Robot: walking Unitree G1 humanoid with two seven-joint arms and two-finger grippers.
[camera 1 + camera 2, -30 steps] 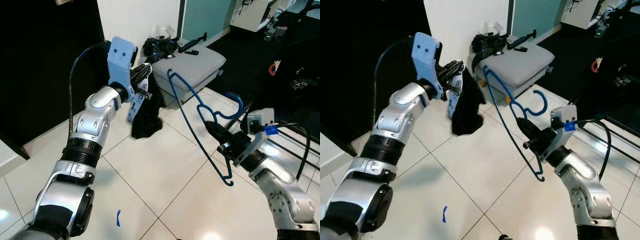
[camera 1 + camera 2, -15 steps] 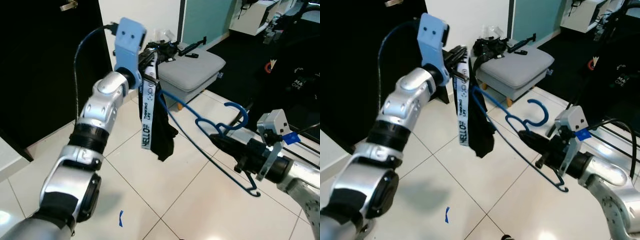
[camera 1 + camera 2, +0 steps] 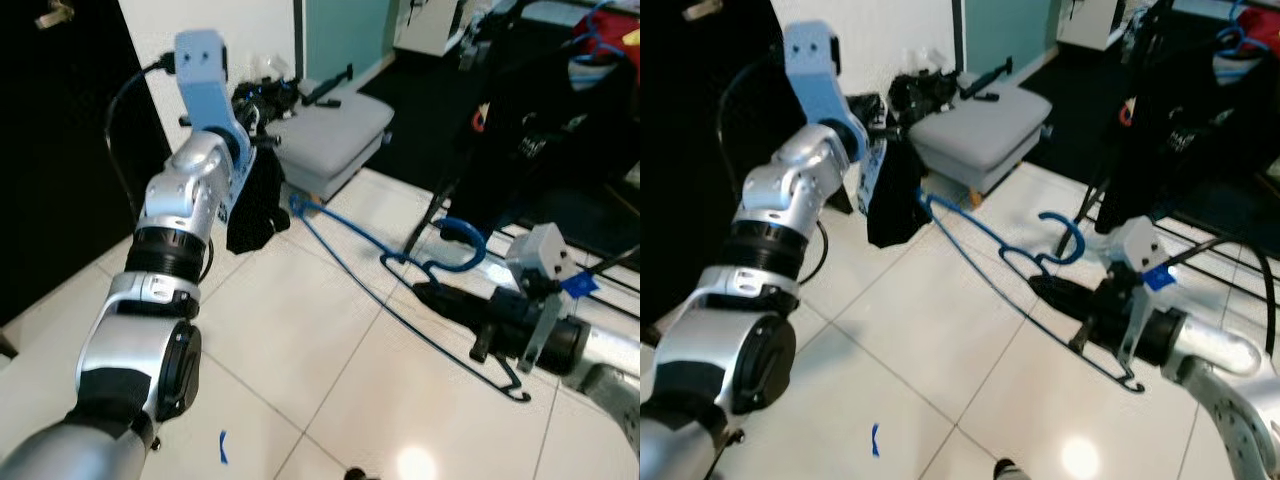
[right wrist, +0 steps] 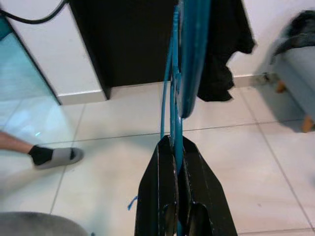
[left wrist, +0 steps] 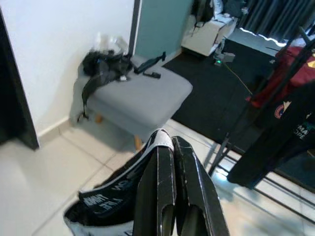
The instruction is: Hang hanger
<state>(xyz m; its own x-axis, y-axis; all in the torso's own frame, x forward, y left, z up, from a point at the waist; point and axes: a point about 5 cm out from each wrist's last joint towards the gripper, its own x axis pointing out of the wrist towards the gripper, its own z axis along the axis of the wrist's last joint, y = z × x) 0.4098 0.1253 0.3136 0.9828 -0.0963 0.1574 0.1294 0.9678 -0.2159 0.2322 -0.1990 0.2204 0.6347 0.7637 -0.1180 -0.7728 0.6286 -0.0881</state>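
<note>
— What was nearest?
— The right gripper [image 3: 432, 294], its fingers pinched on the blue hanger [image 3: 400, 285] just below the hook, holding it on edge above the tiles.
— And beyond that?
— The left gripper [image 5: 167, 162], pressed together on a black garment [image 3: 255, 200] that hung by the hanger's far tip, before the grey ottoman [image 3: 325, 125]. A clothes rack [image 3: 1185, 120] stood to the right.
— The risk?
— I judged the thin wire could twist in that pinch, or the cloth could slide off.
</note>
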